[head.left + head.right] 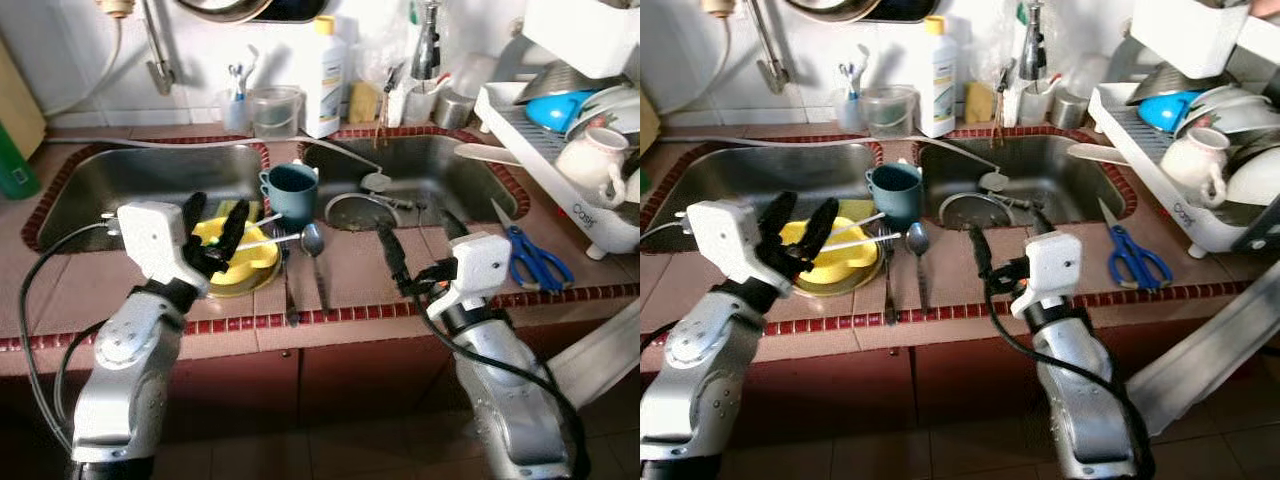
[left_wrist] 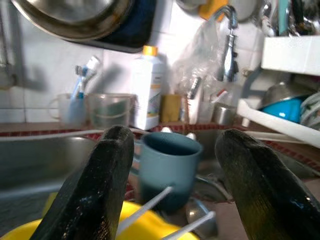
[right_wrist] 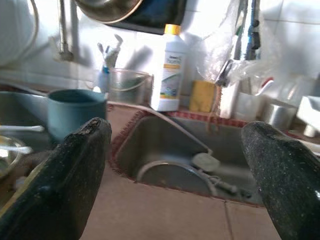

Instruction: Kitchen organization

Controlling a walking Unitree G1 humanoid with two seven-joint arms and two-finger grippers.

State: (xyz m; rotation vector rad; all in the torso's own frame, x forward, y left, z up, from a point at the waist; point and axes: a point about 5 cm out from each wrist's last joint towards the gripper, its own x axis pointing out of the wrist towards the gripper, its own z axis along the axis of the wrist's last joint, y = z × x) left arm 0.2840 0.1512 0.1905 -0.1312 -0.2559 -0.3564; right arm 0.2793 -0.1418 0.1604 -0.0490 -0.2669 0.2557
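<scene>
Left pincer [image 1: 213, 232] agape over yellow bowl [image 1: 243, 262]

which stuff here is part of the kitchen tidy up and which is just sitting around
In the job:
left end effector, open over the yellow dish
right end effector, open above the counter
blue mug
spoon

Lying about:
blue scissors
white bottle
dish rack

A tabletop of pinkish-brown tiles [image 1: 360, 262] edged in small dark red tiles carries two sunken stainless steel sink basins [image 1: 150, 180], side by side. Behind them rises a white tiled wall [image 1: 70, 50], unevenly lit. Below the front edge stand reddish-brown cabinet doors [image 1: 340, 385] over a dim brown tiled floor [image 1: 330, 450].
</scene>
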